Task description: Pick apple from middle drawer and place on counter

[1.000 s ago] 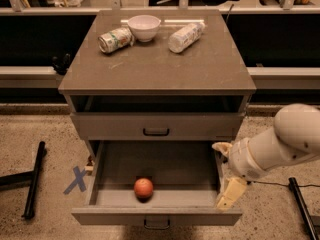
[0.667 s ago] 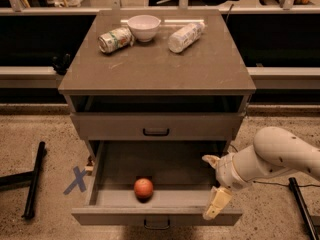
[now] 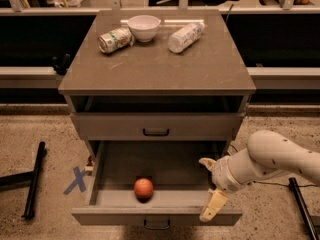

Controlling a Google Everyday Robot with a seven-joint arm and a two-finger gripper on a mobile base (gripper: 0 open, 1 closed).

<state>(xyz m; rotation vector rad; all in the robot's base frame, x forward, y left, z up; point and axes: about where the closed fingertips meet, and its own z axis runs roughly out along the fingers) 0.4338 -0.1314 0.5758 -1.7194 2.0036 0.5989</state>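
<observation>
Claw [image 3: 209,185] over open drawer [image 3: 165,165] (spread wide)

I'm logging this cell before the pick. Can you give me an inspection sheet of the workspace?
Surface: counter, grey-brown, things only along its back.
Job's things: apple lies in the open drawer, near its front, left of centre, not held.
Clutter: bowl upright, between a can and a bottle, both lying on their sides.
End effector: open, at the drawer's right front corner, right of the apple and apart from it.
Cables: one thin dark line on the floor by the arm, likely a cable.
Surroundings: blue X on the speckled floor, left of the drawer; black bar beyond it.
</observation>
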